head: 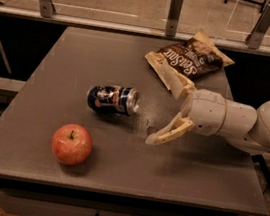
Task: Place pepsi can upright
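The pepsi can (113,99) lies on its side on the grey table (82,56), silver end pointing right. It is dark blue with red-white marks. My gripper (167,110) is to the right of the can, apart from it by a small gap. Its fingers are spread open and hold nothing. One finger (172,80) reaches up toward the snack bag, the other (166,134) points down-left over the table.
A red apple (71,144) sits near the front left of the table. A brown snack bag (190,60) lies at the back right, just behind my gripper. A glass rail with metal posts (175,7) runs behind the table.
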`<control>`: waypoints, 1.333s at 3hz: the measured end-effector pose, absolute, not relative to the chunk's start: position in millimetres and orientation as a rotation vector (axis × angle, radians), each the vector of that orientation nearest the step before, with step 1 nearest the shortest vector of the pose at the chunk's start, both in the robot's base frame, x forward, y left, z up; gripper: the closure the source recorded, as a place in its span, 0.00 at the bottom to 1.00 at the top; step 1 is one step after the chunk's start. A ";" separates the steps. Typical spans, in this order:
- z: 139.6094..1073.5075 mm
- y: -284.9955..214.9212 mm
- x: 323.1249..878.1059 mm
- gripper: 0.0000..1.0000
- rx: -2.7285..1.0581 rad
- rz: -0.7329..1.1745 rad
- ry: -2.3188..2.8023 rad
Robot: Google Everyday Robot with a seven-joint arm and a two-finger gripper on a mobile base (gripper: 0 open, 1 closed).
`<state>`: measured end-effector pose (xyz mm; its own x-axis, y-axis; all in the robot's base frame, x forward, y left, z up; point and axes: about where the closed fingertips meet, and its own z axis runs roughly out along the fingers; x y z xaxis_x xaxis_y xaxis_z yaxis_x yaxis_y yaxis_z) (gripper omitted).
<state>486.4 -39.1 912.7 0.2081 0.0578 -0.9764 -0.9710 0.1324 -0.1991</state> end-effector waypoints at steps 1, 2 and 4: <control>916.7 -43.4 488.0 0.00 -1.136 0.952 1.148; 921.4 -28.8 499.5 0.00 -1.109 0.873 1.337; 932.8 14.0 553.5 0.00 -1.062 0.698 1.654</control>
<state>553.5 14.0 932.8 -0.1052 -0.3115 -0.9444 -0.8940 0.4456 -0.0474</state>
